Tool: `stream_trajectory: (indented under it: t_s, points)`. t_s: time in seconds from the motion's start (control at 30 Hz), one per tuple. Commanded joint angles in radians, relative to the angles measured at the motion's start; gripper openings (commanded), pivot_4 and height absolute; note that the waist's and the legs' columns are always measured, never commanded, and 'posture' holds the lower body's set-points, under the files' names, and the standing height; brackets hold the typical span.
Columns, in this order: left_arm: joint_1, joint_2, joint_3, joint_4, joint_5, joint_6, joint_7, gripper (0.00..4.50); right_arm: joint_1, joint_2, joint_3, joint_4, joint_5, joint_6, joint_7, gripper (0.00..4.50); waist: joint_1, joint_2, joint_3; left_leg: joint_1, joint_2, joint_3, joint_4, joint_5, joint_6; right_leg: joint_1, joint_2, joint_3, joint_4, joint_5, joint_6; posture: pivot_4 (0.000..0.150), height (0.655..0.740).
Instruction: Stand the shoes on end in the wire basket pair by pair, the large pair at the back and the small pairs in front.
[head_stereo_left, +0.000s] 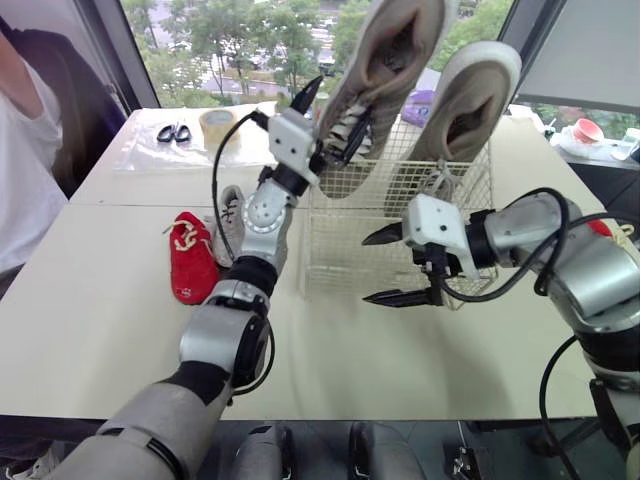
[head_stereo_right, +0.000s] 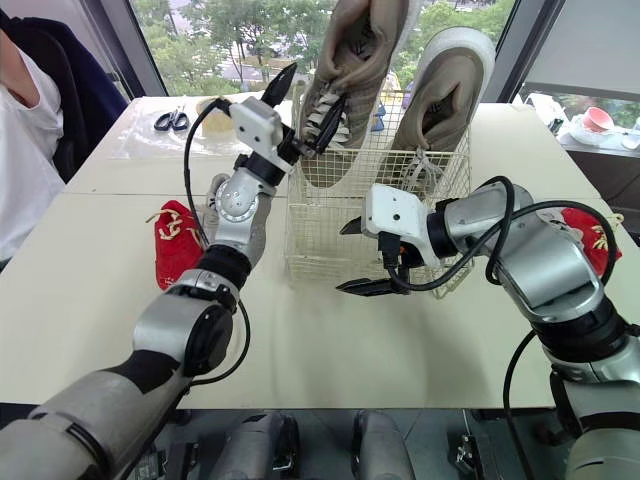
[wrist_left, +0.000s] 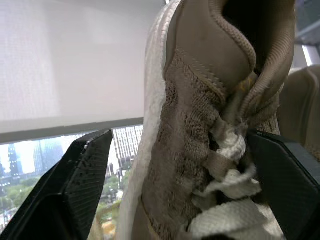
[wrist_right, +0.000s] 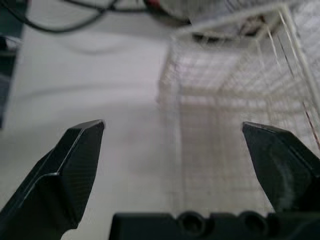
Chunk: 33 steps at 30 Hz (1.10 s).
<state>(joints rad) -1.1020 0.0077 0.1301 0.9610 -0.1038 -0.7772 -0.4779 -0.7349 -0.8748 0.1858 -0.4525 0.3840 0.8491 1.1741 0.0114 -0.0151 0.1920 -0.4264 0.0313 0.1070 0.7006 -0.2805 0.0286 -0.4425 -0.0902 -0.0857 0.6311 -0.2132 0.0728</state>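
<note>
The left tan shoe (head_stereo_left: 385, 60) and right tan shoe (head_stereo_left: 470, 95) stand on end at the back of the wire basket (head_stereo_left: 350, 250). Your left gripper (wrist_left: 179, 135) has its jaws wide around the left one, one jaw against its laces. Your right gripper (head_stereo_left: 366, 269) gapes wide in front of the basket. A small red shoe (head_stereo_left: 190, 255) lies on the worktop (head_stereo_left: 100, 330).

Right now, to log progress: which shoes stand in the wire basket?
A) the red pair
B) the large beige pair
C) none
B: a large beige shoe and its mate stand on end in the wire basket; a red shoe lies outside it.
</note>
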Motion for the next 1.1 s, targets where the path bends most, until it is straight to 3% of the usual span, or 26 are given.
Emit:
stream_trajectory:
  t_s: [0.03, 0.37, 0.5, 0.7, 0.9, 1.1]
  points:
    - [0.068, 0.012, -0.006, -0.217, -0.059, 0.139, 0.01, 4.5, 0.007, -0.012, -0.082, -0.056, 0.042, 0.022, -0.044, 4.44, 0.0, 0.0, 0.0, 0.0, 0.0, 0.0, 0.0, -0.001, 0.001, 0.0, 0.0, 0.0, 0.0, 0.0, -0.001, 0.15, 0.74]
    - [0.352, 0.127, -0.063, -0.864, -0.336, 0.866, -0.08, 4.5, -0.01, 0.006, -0.316, -0.089, 0.211, 0.147, -0.192, 4.44, -0.001, 0.0, 0.0, 0.001, 0.001, -0.002, 0.0, 0.002, -0.002, 0.001, 0.001, 0.0, 0.001, 0.001, -0.001, 0.15, 0.74]
    - [0.444, 0.276, -0.032, -1.067, -0.51, 1.166, -0.144, 4.5, 0.031, -0.023, -0.433, -0.103, 0.259, 0.205, -0.264, 4.44, 0.0, 0.0, 0.0, 0.001, 0.001, -0.002, 0.0, 0.002, -0.002, 0.001, 0.001, 0.0, 0.001, 0.001, -0.001, 0.15, 0.74]
    - [0.56, 0.516, 0.038, -1.222, -0.791, 1.543, -0.253, 4.5, 0.122, -0.058, -0.596, -0.121, 0.293, 0.279, -0.369, 4.44, -0.001, 0.001, 0.0, 0.001, 0.001, -0.003, 0.0, 0.002, -0.003, 0.001, 0.001, 0.001, 0.001, 0.001, -0.002, 0.15, 0.74]
    - [0.674, 0.727, 0.035, -1.348, -0.899, 1.685, -0.404, 4.5, 0.332, -0.195, -0.777, -0.067, 0.221, 0.322, -0.412, 4.44, 0.002, 0.001, 0.0, 0.001, 0.0, -0.002, 0.0, 0.002, -0.003, 0.002, 0.001, 0.001, -0.001, 0.0, -0.002, 0.15, 0.74]
    - [0.674, 0.716, -0.019, -1.372, -0.868, 1.654, -0.443, 4.5, 0.421, -0.226, -0.781, 0.096, 0.094, 0.325, -0.548, 4.44, 0.001, 0.002, -0.001, 0.004, 0.0, -0.002, 0.0, 0.0, 0.0, 0.004, 0.002, 0.002, -0.001, -0.001, -0.005, 0.15, 0.74]
